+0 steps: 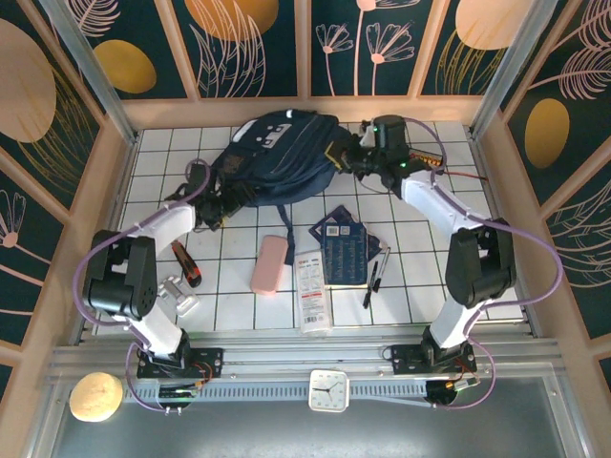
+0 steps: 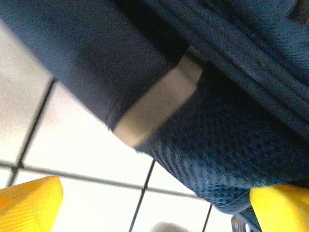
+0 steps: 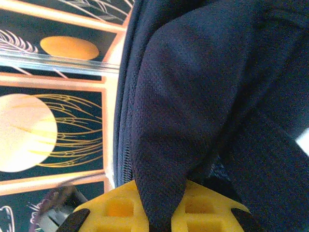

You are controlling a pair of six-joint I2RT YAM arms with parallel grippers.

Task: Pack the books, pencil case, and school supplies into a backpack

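The backpack point(image 1: 277, 157) is laid at the far edge of the table point(image 1: 420, 277), about midway. A fold of its soft, limp fabric is pinched in the right gripper point(image 3: 161, 212). The left gripper point(image 2: 153, 207) is spread wide at its near-left edge. Such cloth is judged likely to sag, so a seam or strap is better gripped.

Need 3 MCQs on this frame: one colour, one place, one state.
1. Colour of the backpack?
A red
B navy blue
C green

2. Where is the pink pencil case?
A inside the backpack
B under the backpack
C on the table, left of the white booklet

3. The right gripper is?
A shut on backpack fabric
B wide open
C shut on nothing

Key:
1B, navy fabric seen from above.
2C, it lies on the tiles beside the booklet.
3A, the right wrist view shows fabric pinched between its yellow fingers.
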